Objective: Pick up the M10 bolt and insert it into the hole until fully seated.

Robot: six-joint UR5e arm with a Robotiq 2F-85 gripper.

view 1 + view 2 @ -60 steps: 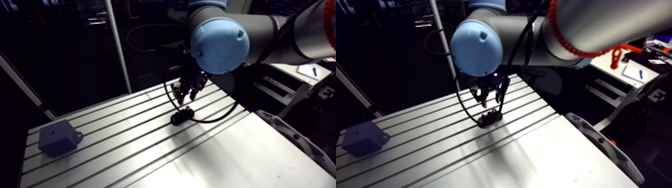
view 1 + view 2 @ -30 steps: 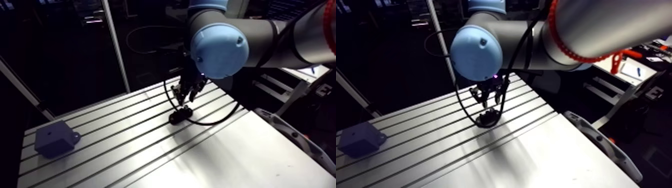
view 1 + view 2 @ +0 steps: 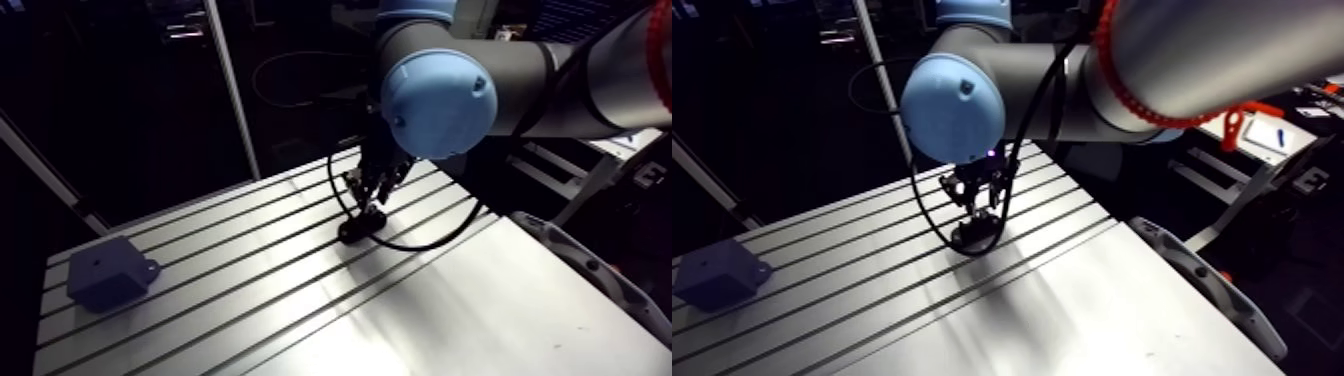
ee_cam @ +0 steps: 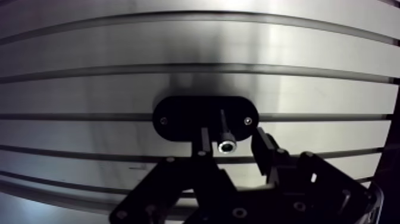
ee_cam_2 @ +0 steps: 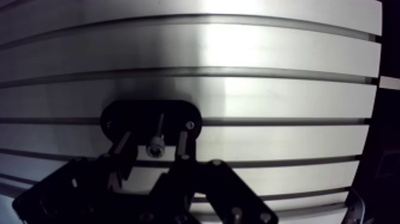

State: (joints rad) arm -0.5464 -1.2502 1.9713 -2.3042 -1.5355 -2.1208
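Observation:
In the wrist view the M10 bolt [image 4: 225,145] stands upright in a black oval holder [image 4: 178,116], its socket head facing the camera. My gripper [image 4: 232,141] is open, one finger on each side of the bolt head with a gap on both sides. In the arm view the gripper [image 3: 371,196] hangs just over the holder [image 3: 360,228] at mid-table. A blue-grey block [image 3: 105,275] with a small hole on top sits far off at the table's left end.
The slotted aluminium table [image 3: 250,310] runs from the block to the holder and beyond. A grey curved part [image 3: 590,285] lies along the table's right edge. A pale upright post [image 3: 230,90] stands behind the table's back edge.
The gripper has come down closer to the black holder and the bolt. The arm view has shifted a little with the arm; holder and block stay where they were.

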